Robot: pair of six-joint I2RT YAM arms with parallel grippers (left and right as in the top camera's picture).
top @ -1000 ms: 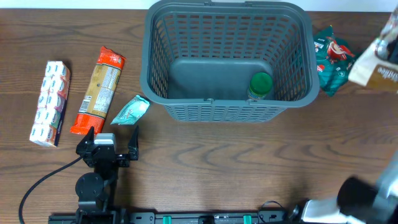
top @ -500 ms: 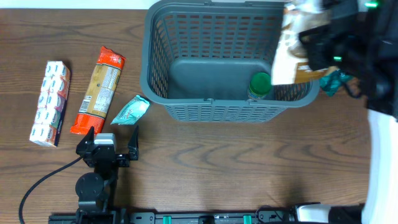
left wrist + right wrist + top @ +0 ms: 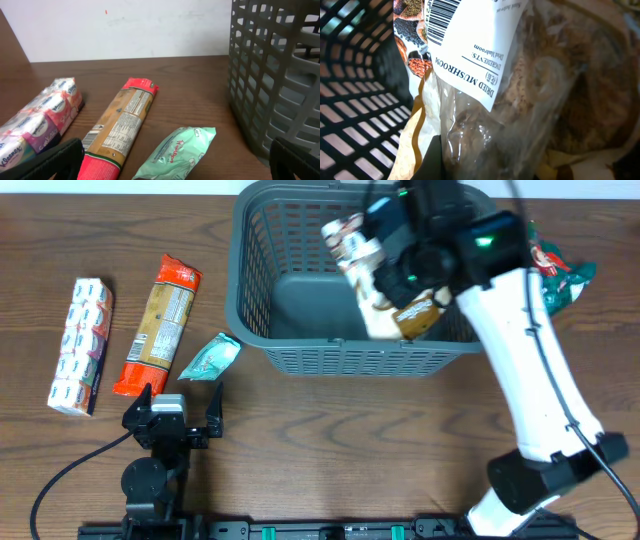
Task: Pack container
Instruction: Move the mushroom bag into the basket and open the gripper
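Table: brown wooden table, carrying all items.
Container: large dark-grey plastic lattice basket, upright at the far centre of the table, open top.
Right arm: white arm reaching over the basket's near right rim.
Held item: clear-and-brown bag labelled dried mushroom, tilted, above the basket interior.
Pasta: long orange-and-red packet, lying left of the basket.
Tissues: white multipack of tissues, furthest left, apart from the packet.
Snack bag: red-and-green bag, just right of the basket.
Pouch: mint-green pouch, between packet and basket.
Right claw: pinching the mushroom bag.
Left claw: spread, empty, near the pouch.
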